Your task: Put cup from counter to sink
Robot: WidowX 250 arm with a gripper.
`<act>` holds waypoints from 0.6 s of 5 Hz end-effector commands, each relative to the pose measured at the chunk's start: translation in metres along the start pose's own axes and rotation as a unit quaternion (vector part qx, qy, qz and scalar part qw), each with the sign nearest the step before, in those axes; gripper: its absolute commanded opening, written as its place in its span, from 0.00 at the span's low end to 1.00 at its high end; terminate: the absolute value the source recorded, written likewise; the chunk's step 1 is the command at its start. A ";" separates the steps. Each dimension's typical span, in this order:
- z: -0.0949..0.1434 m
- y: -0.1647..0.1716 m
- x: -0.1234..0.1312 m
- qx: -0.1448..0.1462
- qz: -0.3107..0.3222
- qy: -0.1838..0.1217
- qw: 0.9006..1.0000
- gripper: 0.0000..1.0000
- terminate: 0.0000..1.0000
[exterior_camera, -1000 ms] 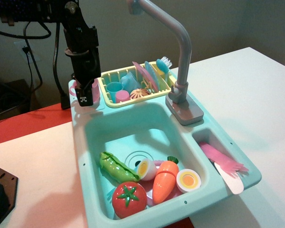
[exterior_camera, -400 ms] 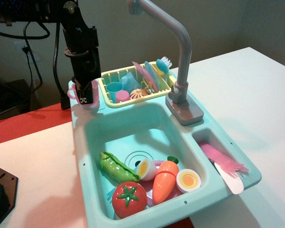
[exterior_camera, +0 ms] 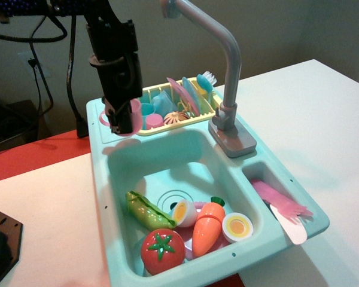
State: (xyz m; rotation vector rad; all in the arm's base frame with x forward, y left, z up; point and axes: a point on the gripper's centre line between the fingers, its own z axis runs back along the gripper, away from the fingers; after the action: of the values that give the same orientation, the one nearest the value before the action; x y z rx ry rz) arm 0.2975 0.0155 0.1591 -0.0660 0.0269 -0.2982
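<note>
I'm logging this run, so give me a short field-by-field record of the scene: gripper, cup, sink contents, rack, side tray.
gripper: shut on the pink cup
pink cup: lifted, above the sink's back left corner
sink: holds pea pod, tomato, carrot, two egg halves
counter: bare ledge, back left
yellow dish rack: teal cup, plates, brush
side tray: pink cutlery
faucet: grey, back right

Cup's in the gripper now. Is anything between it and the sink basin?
Nothing visible blocks the way. The gripper holds the cup above the back left edge of the sink, and the basin's rear half below is bare. The pea pod, tomato, carrot and egg halves crowd only the front.
</note>
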 end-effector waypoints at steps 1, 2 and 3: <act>0.016 -0.032 0.018 0.010 -0.034 -0.042 0.999 0.00 0.00; -0.001 -0.053 0.023 -0.001 -0.041 -0.034 0.999 0.00 0.00; -0.023 -0.059 0.025 0.002 -0.030 -0.021 0.999 0.00 0.00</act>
State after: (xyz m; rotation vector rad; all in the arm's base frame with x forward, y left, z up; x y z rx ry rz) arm 0.2992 -0.0481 0.1164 -0.0510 0.0222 -0.3487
